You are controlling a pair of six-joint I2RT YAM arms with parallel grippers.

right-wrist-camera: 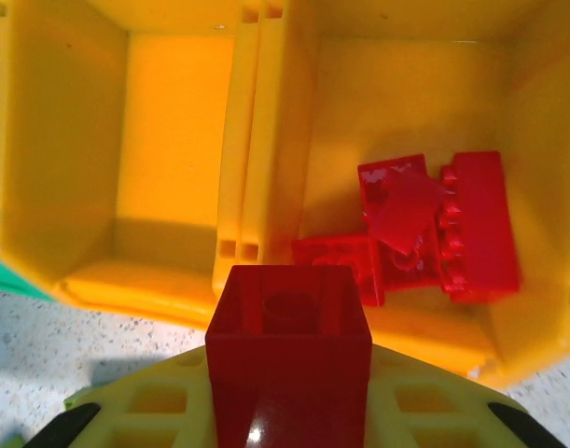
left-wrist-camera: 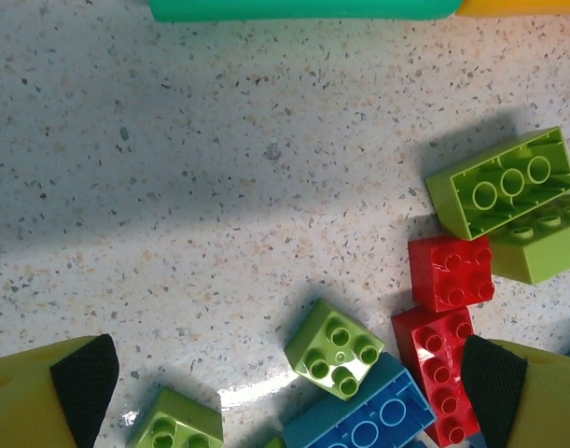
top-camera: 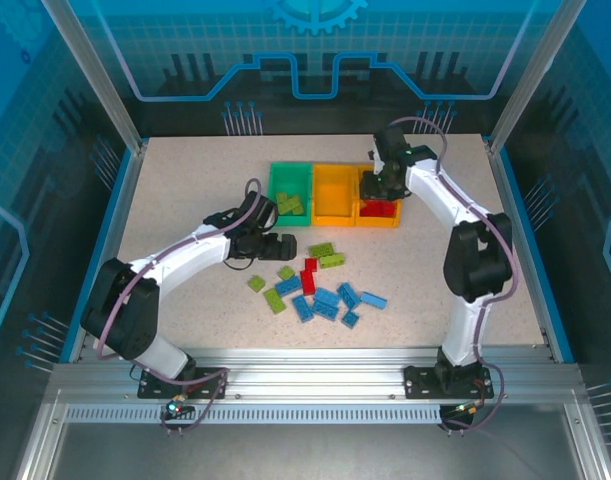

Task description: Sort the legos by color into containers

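Observation:
Loose legos lie mid-table: lime green, blue and red. My left gripper hovers open just left of the pile. Between its fingers lie a small lime brick, a blue brick and red bricks. The containers stand in a row behind: a green bin with lime bricks, a middle orange bin, and a right orange bin holding red bricks. My right gripper is shut on a red brick above that bin's left side.
A large lime brick lies upside down at the pile's far side. The green bin's rim lies just beyond the left gripper. A blue frame borders the table.

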